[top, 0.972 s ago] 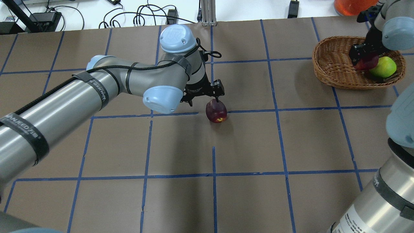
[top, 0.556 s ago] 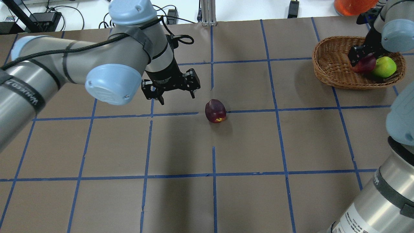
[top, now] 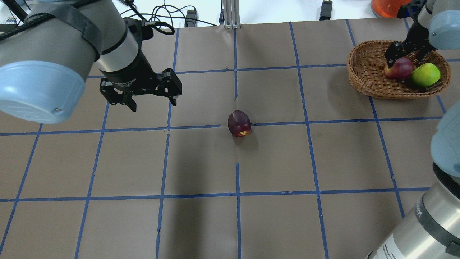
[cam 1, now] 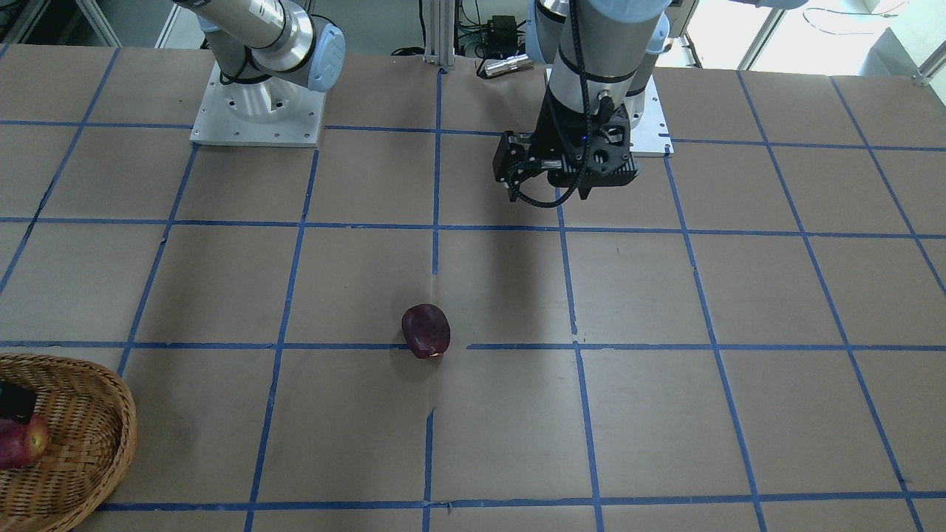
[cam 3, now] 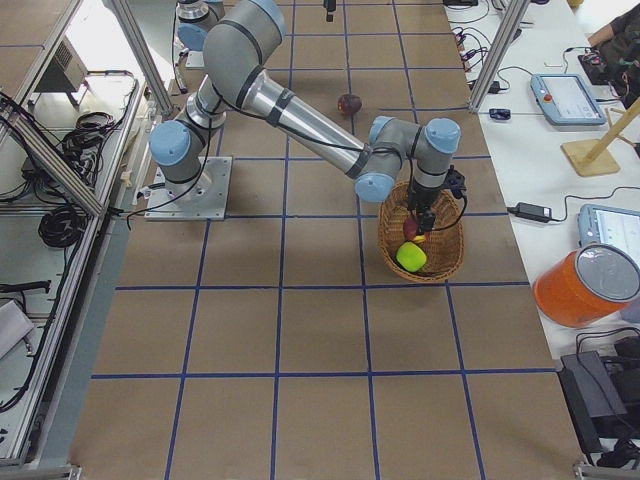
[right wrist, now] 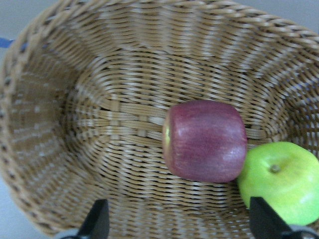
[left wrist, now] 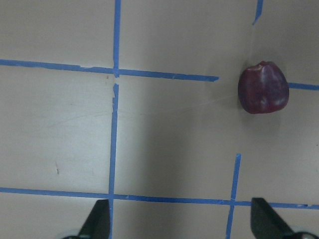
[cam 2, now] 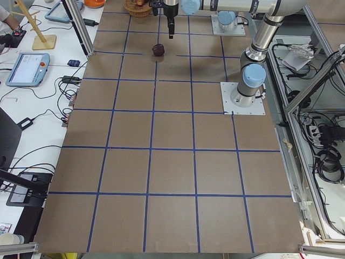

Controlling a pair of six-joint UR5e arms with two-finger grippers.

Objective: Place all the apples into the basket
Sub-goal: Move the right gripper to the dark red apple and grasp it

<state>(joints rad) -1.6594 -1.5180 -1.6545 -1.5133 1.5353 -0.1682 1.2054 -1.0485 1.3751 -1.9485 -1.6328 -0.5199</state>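
The dark maroon apple (top: 239, 123) lies alone on the brown table, also in the front view (cam 1: 426, 331) and the left wrist view (left wrist: 263, 87). My left gripper (top: 154, 105) is open and empty, raised well to the left of it. The wicker basket (top: 363, 82) stands at the far right and holds the red apple (top: 399, 68) and the yellow-green apple (top: 425, 74), which touch each other. My right gripper (top: 404, 59) is open and empty just above the red apple (right wrist: 205, 141).
An orange container (top: 390, 6) stands behind the basket at the table's far right edge. Cables and power supplies lie beyond the far edge. Blue tape lines grid the brown table (top: 273, 162).
My left gripper has pulled back to the left and up, away from the maroon apple, which stays put. My right gripper has let go of the red apple and risen a little.
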